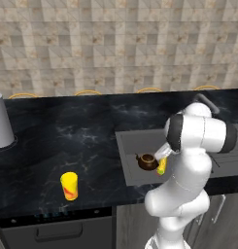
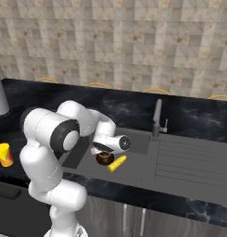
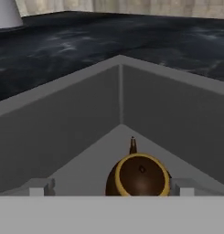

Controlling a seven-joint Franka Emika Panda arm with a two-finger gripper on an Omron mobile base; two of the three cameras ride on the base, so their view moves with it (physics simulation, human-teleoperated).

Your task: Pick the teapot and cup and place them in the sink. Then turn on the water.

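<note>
One grey canister [image 1: 1, 122] stands at the far left of the black marble worktop [image 1: 67, 131]. The cup [image 1: 69, 186], yellow with a red-orange mark and no legible writing, stands near the front edge. Inside the sink [image 2: 189, 159] sits the teapot [image 3: 138, 176], a knobbly yellow item [image 2: 116, 163] beside it. Fingers [image 3: 36, 187] spread wide, flanking the teapot without gripping.

Teapot [image 3: 138, 176] glossy brown glaze; sink [image 3: 77, 119] matt grey (smooth); counter [image 1: 67, 136] polished dark marble; tiled wall [image 1: 115, 44] rough-looking stone.
</note>
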